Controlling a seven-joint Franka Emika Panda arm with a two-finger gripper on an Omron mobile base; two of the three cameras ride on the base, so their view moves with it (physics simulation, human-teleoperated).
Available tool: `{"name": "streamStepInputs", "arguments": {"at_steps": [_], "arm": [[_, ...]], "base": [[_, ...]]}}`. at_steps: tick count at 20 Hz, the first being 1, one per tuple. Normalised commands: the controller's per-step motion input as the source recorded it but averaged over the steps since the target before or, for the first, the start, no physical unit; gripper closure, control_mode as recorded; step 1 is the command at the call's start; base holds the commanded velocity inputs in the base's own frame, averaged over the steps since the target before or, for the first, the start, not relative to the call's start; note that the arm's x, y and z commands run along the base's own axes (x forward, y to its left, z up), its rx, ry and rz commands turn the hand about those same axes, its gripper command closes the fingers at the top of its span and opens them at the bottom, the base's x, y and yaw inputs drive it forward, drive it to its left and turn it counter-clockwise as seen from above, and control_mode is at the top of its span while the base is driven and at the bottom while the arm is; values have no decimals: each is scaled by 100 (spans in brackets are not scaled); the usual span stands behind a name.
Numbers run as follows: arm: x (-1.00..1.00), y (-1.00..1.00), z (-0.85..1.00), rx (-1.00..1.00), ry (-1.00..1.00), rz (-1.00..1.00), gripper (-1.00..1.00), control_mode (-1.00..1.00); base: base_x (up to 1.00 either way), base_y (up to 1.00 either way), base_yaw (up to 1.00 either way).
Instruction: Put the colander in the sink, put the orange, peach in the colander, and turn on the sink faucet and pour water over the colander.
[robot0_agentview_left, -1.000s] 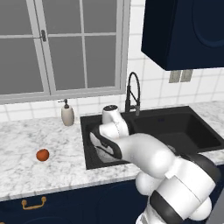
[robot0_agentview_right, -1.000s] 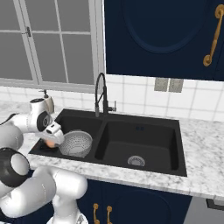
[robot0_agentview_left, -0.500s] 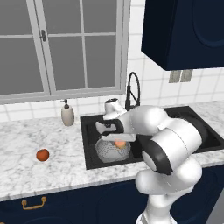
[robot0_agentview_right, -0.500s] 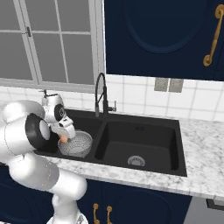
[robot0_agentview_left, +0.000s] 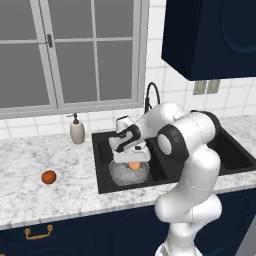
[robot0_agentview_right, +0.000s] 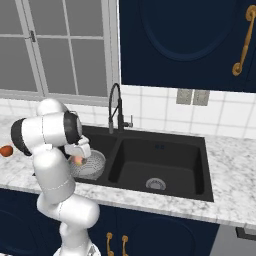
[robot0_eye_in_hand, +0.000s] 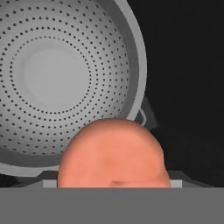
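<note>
The grey perforated colander (robot0_agentview_left: 126, 174) (robot0_agentview_right: 93, 165) (robot0_eye_in_hand: 57, 74) sits in the left basin of the black sink (robot0_agentview_left: 102, 152) (robot0_agentview_right: 165, 165). My gripper (robot0_agentview_left: 133, 160) hangs just above the colander's near rim, shut on the pale pink-salmon peach (robot0_agentview_left: 134, 165) (robot0_agentview_right: 78, 160) (robot0_eye_in_hand: 113, 155). In the hand view the peach fills the bottom centre and hides most of the fingertips. The colander's floor is bare. The red-orange orange (robot0_agentview_left: 48, 177) (robot0_agentview_right: 6, 150) lies on the marble counter left of the sink. Behind the basins stands the black gooseneck faucet (robot0_agentview_left: 149, 96) (robot0_agentview_right: 115, 107).
A beige soap dispenser (robot0_agentview_left: 76, 131) stands on the counter behind the sink's left corner, under the window. The right basin (robot0_agentview_right: 156, 184) holds a round silver drain. Dark cabinets hang above at the right.
The arm has swung round and carried the peach a little to the right, from beside the colander's edge to over its rim. Orange and colander have stayed put.
</note>
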Motion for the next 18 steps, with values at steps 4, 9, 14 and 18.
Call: {"name": "streamStepInputs", "arguments": {"at_steps": [4, 9, 14, 18], "arm": [[26, 0, -41, 0, 8, 0, 100, -100], [22, 0, -25, 0, 1, 0, 100, -100], [8, 0, -15, 0, 0, 0, 100, -100], [1, 0, -15, 0, 0, 0, 100, -100]], "base": [[0, 0, 0], [0, 0, 0], [0, 0, 0], [0, 0, 0]]}}
